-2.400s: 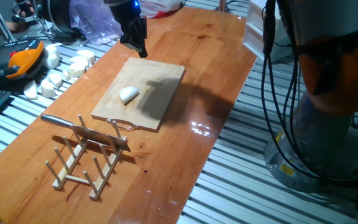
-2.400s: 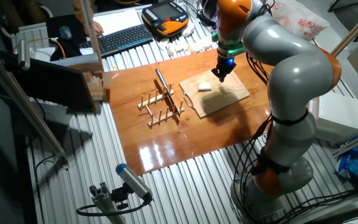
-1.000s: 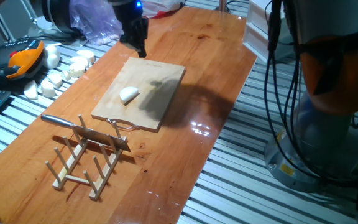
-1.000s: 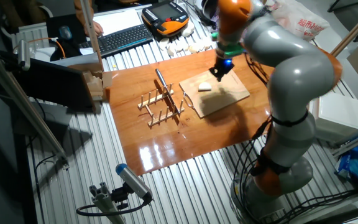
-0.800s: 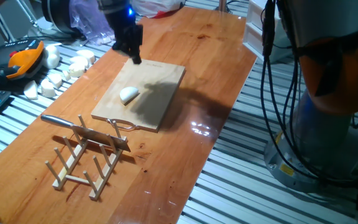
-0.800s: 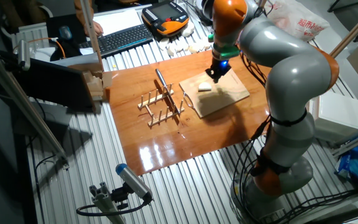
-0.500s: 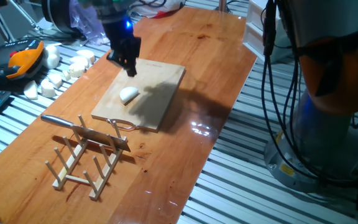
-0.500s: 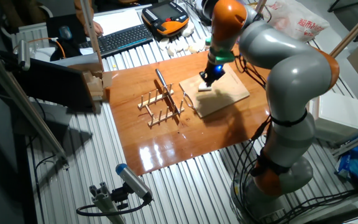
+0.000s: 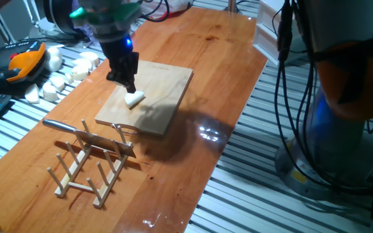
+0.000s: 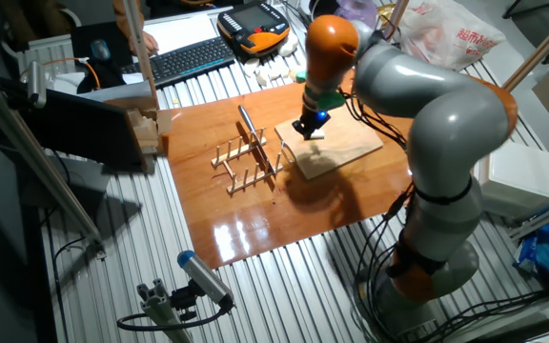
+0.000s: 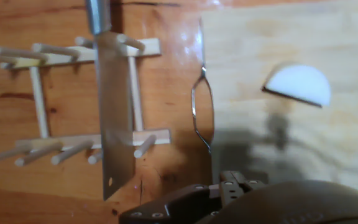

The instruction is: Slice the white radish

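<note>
The white radish (image 9: 134, 99) is a small rounded white chunk lying on the wooden cutting board (image 9: 164, 87). My gripper (image 9: 129, 83) hangs high above the board, on the rack side of the radish, fingers close together, holding nothing. In the other fixed view the gripper (image 10: 306, 129) stands in front of the radish (image 10: 314, 136), which is partly hidden. In the hand view the radish (image 11: 298, 84) lies at the upper right on the board (image 11: 260, 43). The knife (image 9: 86, 133) rests on the wooden rack (image 9: 89, 168); its blade (image 11: 114, 124) crosses the rack pegs.
A heap of blocky white chunks (image 9: 62, 76) lies on the slatted surface left of the table. An orange pendant (image 9: 19, 63) and a keyboard (image 10: 187, 59) sit beyond it. A wire loop (image 11: 199, 112) hangs off the board's near edge. The robot base (image 9: 342, 142) stands right.
My gripper has moved from the board's far corner down and toward the rack, and now hangs high over the board's rack-side edge. The radish, board and knife have not moved.
</note>
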You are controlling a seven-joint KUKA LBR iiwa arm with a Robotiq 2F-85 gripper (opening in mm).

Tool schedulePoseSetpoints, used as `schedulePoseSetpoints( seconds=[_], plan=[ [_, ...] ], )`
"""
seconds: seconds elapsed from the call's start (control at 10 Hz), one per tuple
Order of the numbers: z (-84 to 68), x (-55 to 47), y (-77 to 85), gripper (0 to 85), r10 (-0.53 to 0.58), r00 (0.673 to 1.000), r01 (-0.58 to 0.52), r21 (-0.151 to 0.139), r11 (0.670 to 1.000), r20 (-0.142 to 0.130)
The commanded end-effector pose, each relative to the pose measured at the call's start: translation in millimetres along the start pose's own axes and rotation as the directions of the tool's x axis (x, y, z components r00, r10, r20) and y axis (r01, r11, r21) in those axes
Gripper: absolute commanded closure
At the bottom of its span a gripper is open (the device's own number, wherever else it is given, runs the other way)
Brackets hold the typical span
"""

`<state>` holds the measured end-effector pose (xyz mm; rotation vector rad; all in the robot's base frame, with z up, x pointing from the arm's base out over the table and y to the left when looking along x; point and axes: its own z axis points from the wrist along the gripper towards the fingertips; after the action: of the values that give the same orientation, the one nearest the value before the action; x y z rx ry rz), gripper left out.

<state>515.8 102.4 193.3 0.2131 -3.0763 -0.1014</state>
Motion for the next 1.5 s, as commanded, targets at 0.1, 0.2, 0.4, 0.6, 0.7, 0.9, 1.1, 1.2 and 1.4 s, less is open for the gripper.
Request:
schedulePoseSetpoints(
  seconds=[0.1, 0.2, 0.4, 0.6, 0.7, 0.9, 1.1, 1.2, 1.4],
  plan=[
    [0.1, 0.0, 0.2, 85.0, 0.07, 0.997, -0.069, 0.045, 0.997, -0.02],
    [0.1, 0.0, 0.2, 85.0, 0.122, 0.992, -0.123, 0.051, 0.991, 0.025],
    [0.1, 0.0, 0.2, 85.0, 0.155, 0.988, -0.155, 0.022, 0.988, -0.025],
    [0.1, 0.0, 0.2, 85.0, 0.199, 0.979, -0.197, 0.048, 0.979, -0.045],
    [0.1, 0.0, 0.2, 85.0, 0.219, 0.974, -0.218, 0.026, 0.976, -0.061],
    [-15.5, -39.7, 36.7, 85.0, 0.184, 0.979, -0.184, 0.011, 0.983, -0.084],
    [-14.7, -70.4, 61.9, 85.0, 0.114, 0.99, -0.113, 0.013, 0.993, -0.079],
    [-8.4, -84.5, 73.4, 85.0, 0.074, 0.995, -0.075, 0.0, 0.997, -0.066],
    [11.2, -96.7, 103.3, 68.0, 0.025, 1.0, -0.023, 0.068, 0.997, -0.019]
  ],
)
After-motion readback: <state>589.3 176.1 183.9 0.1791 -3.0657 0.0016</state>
